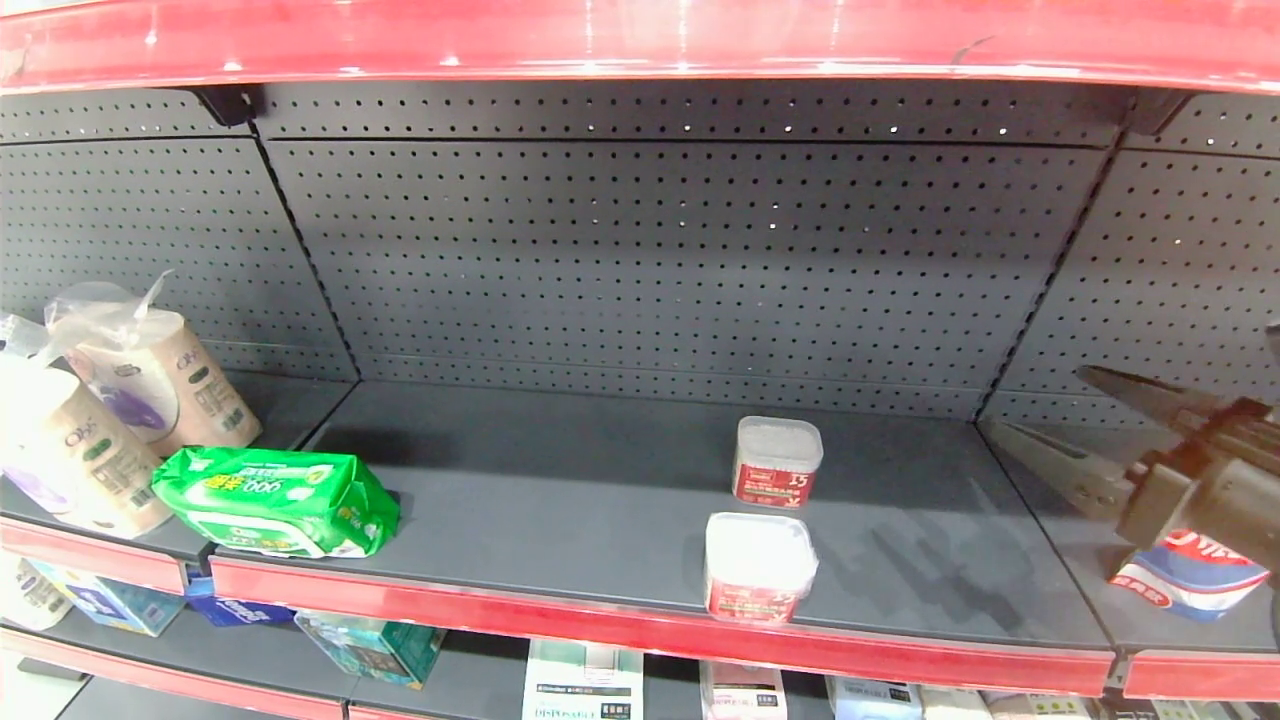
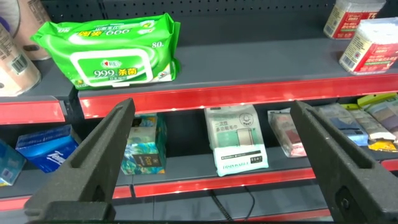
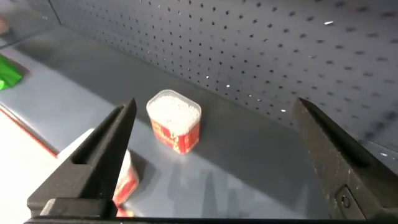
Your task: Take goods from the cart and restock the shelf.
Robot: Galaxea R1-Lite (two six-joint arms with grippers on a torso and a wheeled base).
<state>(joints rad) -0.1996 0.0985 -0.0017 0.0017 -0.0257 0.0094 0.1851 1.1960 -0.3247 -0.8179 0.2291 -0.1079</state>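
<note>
Two white-lidded tubs with red labels stand on the grey shelf (image 1: 560, 500): one further back (image 1: 775, 460) (image 3: 175, 121), one at the red front edge (image 1: 757, 565) (image 3: 127, 180). My right gripper (image 1: 1045, 405) (image 3: 214, 155) hangs open and empty over the shelf, to the right of both tubs. A green wipes pack (image 1: 280, 500) (image 2: 112, 46) lies at the shelf's front left. My left gripper (image 2: 211, 155) is open and empty, in front of the shelf and below its red edge (image 2: 249, 90), facing the lower shelf.
Wrapped paper rolls (image 1: 150, 380) lean at the far left. A blue, red and white pack (image 1: 1185, 580) lies on the right section under my right arm. The lower shelf holds a white packet (image 2: 236, 140), a teal box (image 2: 144, 146) and other goods. A perforated back panel (image 1: 680, 250) closes the shelf.
</note>
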